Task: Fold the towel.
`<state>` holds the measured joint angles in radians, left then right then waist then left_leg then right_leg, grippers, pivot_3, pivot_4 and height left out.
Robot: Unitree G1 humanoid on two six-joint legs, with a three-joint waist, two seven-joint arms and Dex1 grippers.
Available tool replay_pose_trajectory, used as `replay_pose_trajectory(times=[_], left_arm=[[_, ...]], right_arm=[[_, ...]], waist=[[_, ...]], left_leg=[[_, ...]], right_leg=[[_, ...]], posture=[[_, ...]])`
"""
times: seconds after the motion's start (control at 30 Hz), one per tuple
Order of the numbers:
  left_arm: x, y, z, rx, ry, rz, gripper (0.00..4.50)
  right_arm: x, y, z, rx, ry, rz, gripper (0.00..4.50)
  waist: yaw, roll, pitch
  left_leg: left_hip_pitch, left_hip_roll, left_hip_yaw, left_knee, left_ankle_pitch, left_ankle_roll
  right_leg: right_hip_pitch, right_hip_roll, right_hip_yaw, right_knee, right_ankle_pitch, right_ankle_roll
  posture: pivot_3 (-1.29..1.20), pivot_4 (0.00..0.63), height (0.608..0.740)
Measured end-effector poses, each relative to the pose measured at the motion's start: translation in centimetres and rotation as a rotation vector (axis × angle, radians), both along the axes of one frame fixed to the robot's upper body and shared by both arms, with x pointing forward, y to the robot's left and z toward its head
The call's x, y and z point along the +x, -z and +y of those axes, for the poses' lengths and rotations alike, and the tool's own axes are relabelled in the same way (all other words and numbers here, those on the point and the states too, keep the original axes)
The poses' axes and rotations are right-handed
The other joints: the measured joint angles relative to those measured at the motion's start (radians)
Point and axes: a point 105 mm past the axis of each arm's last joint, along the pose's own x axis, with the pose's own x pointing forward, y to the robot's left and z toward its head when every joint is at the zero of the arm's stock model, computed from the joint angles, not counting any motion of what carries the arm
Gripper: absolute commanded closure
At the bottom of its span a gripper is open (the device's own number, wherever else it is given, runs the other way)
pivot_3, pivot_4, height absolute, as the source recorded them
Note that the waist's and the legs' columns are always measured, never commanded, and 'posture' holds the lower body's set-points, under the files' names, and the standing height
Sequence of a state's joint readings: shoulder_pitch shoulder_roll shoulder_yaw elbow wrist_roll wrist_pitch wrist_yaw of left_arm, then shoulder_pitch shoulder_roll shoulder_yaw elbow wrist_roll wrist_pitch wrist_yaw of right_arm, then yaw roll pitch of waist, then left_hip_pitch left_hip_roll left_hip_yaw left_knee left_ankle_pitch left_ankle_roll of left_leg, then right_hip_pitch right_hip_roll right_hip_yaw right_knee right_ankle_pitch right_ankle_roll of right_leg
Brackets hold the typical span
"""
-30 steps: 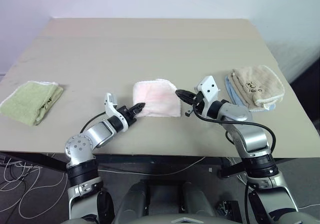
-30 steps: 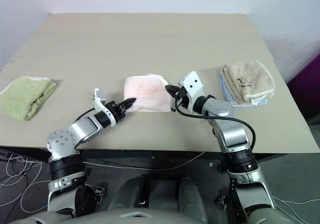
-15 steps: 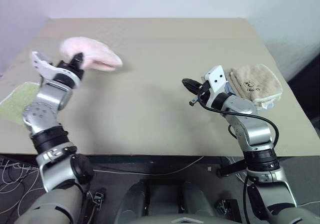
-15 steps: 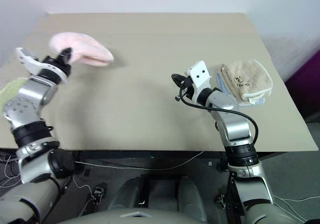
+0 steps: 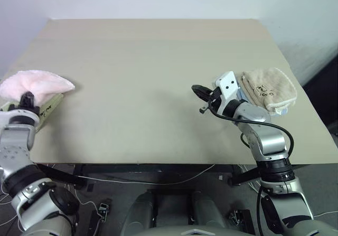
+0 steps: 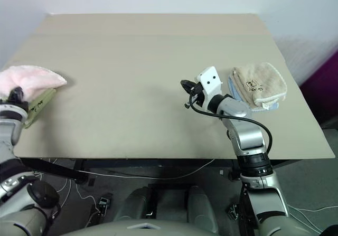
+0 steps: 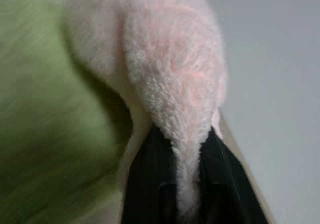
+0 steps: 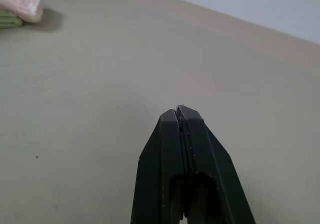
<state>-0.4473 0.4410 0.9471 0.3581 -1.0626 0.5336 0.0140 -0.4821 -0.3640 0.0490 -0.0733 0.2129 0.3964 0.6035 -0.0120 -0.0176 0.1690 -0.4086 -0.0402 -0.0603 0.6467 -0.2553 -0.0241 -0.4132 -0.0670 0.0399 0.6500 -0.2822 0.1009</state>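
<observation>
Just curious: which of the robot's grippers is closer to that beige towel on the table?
Right. The right gripper hovers just beside the beige towel, empty. The left gripper is across the table, shut on the pink towel.

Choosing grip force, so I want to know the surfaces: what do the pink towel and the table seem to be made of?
The pink towel looks like soft terry cloth: fuzzy, matte pile that bulges where the left gripper's fingers pinch it. The table looks like smooth, matte beige board, perhaps laminate or painted wood; there's faint speckling and no gloss.
</observation>
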Motion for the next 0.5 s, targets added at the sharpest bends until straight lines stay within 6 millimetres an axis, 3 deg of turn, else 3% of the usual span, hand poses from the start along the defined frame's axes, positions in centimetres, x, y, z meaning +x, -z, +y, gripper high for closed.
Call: replay_pose_trajectory(times=[0.27,0.4,0.5], left_arm=[[-2.3,0.5,0.5,-0.053,-0.063,-0.064,0.21],[-2.9,0.0,-0.2,-0.026,-0.034,-0.090,0.04],[-2.4,-0.4,-2.7,0.038,0.075,-0.076,0.04]], right_arm=[[0.0,0.3,0.1,-0.004,-0.010,0.011,4.50],[0.0,0.3,0.2,-0.004,-0.014,0.013,4.50],[-0.1,0.4,0.3,-0.002,-0.017,0.014,4.50]], waist=[[-0.001,0.000,0.000],[0.000,0.000,0.000],[0.001,0.000,0.000]], left_leg=[[0.000,0.000,0.000,0.000,0.000,0.000],[0.000,0.000,0.000,0.000,0.000,0.000],[0.000,0.000,0.000,0.000,0.000,0.000]], right_leg=[[0.000,0.000,0.000,0.000,0.000,0.000],[0.000,0.000,0.000,0.000,0.000,0.000],[0.001,0.000,0.000,0.000,0.000,0.000]], posture=[[0.00,0.150,0.740],[0.00,0.150,0.740],[0.00,0.150,0.740]])
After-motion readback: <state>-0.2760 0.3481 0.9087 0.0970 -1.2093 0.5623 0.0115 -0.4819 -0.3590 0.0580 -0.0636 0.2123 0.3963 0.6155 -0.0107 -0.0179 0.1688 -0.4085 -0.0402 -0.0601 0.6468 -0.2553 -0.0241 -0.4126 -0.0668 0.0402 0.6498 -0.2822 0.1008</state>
